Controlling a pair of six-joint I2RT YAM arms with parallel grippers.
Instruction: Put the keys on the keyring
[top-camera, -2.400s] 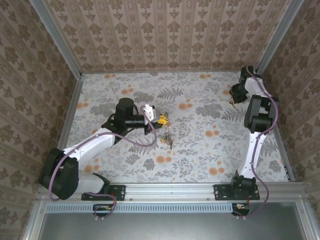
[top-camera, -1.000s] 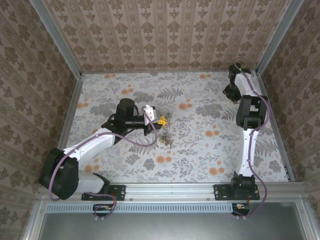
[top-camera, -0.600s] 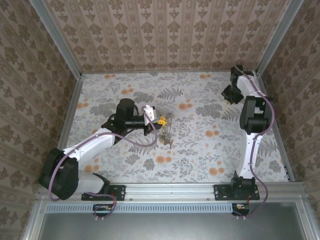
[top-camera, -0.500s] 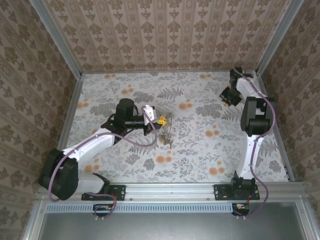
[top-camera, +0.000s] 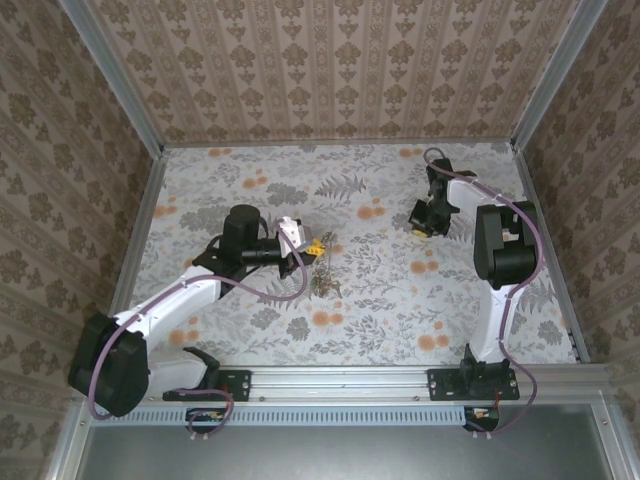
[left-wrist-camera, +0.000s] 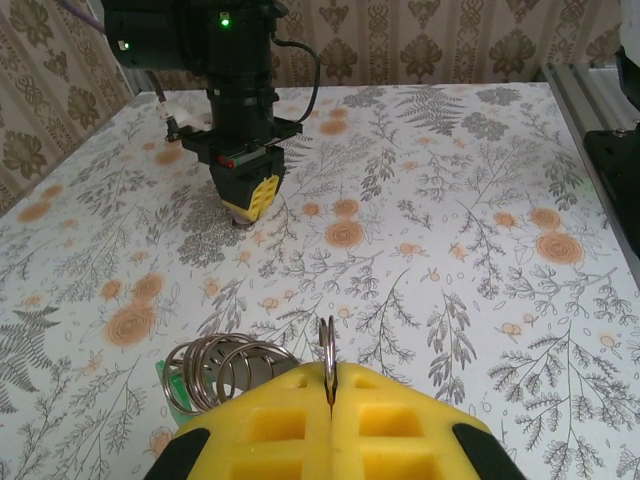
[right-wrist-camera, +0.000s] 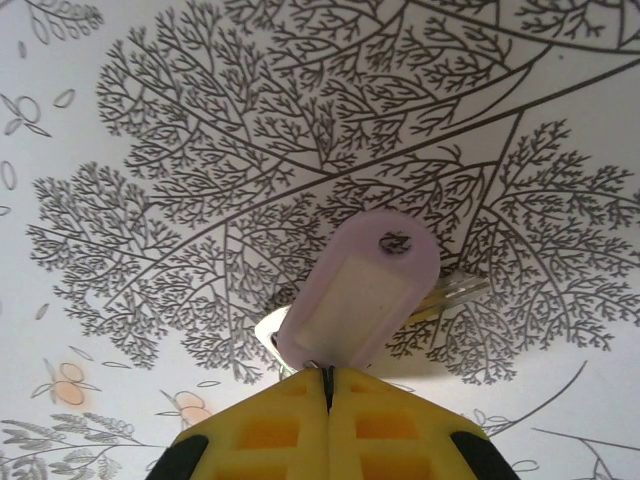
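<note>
**Left wrist: ring pinched on one side, tagged key on the other**

Left wrist view, bottom centre of the frame: my left gripper (left-wrist-camera: 328, 385) has its yellow pads pressed flat together. A thin metal keyring (left-wrist-camera: 326, 345) stands edge-on out of the seam between them, clamped there. Just to the left of the pads, low in the frame, sits a bunch of coiled rings (left-wrist-camera: 225, 362). A green sliver (left-wrist-camera: 162, 380) shows at their left edge, but I cannot tell what it belongs to. In the upper left my right gripper (left-wrist-camera: 248, 200) points straight down, its tip close to the floral table (left-wrist-camera: 480, 250).

In the right wrist view those pads are also closed tight, at the bottom centre. They bite the lower end of a pale purple tag (right-wrist-camera: 360, 290) that slants up to the right, its small hole at the top. A silvery key (right-wrist-camera: 455, 292) pokes out from behind the tag's right side. I cannot tell whether the tag rests on the table or hangs just above it.

From the top external view, a small dark cluster of keys (top-camera: 322, 284) sits just below my left fingertips at mid-frame, too small to tell apart. My right gripper is well apart, toward the upper right.
</note>
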